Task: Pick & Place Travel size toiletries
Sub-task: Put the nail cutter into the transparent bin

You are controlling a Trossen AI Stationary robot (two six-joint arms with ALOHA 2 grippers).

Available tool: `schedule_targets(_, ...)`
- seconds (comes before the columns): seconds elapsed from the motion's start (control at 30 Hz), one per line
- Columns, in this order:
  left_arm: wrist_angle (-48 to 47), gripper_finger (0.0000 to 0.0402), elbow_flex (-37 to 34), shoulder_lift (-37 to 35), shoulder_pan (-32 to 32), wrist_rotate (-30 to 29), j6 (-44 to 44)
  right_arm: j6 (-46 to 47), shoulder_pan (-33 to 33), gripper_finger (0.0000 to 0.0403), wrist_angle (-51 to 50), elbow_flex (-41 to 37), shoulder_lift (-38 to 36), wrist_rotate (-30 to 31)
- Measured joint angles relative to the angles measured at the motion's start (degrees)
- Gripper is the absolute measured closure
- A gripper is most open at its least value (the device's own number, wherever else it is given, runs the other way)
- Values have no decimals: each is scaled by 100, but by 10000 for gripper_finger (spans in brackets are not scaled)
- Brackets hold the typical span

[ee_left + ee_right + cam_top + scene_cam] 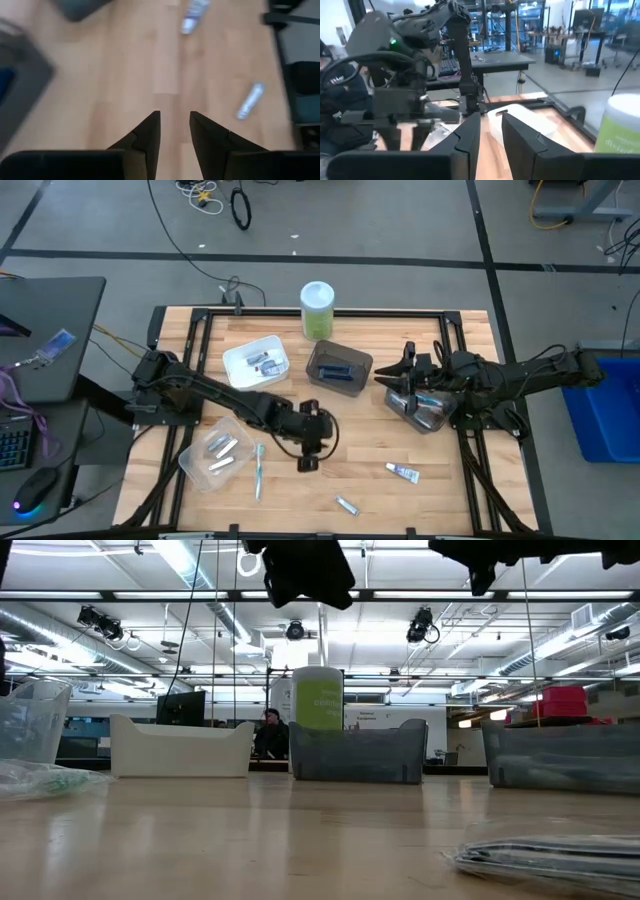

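Loose on the wood in the high view lie a blue-and-white toothbrush [258, 470], a small tube [403, 472] and a silver tube [347, 504]. More small items sit in the white bin [257, 362], the dark bin [338, 367] and two clear bins [215, 452] [425, 408]. My left gripper [307, 464] hangs open above bare wood at the table's middle, near the toothbrush; its wrist view [174, 131] shows both tubes [194, 15] [250, 100] ahead of the empty fingers. My right gripper [386, 377] is open and empty, raised between the dark bin and the right clear bin [489, 131].
A tall green canister with a white lid [318, 310] stands at the far edge behind the dark bin. A black frame [470, 450] runs along the table's sides. Bare wood shows along the near edge between the tubes. In the low view a person [268, 732] sits far behind the table.
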Motion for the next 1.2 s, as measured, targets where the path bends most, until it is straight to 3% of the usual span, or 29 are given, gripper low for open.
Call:
schedule_targets(0.17,1143,290,-592,-2,-315,280,90,1742,-8,323,-109,-8,55,15)
schedule_targets(0.37,2691,290,-1336,8,-481,305,219,1731,-46,323,-149,-7,153,796)
schedule_targets(0.5,3366,286,-1454,8,-649,161,310,2170,-21,324,-87,-7,298,444)
schedule_targets(0.7,3595,255,-1450,55,-1153,-617,553,2742,-17,323,-8,-7,570,-597)
schedule_targets(0.8,4053,237,-1455,350,-1376,-802,577,3009,44,324,26,-7,700,-744)
schedule_targets(0.97,4426,217,-1020,1245,-1445,-693,555,3085,237,323,260,-2,1020,-667)
schedule_targets(1.2,4221,214,-40,2416,-1274,107,1019,3211,540,324,624,-3,1408,-671)
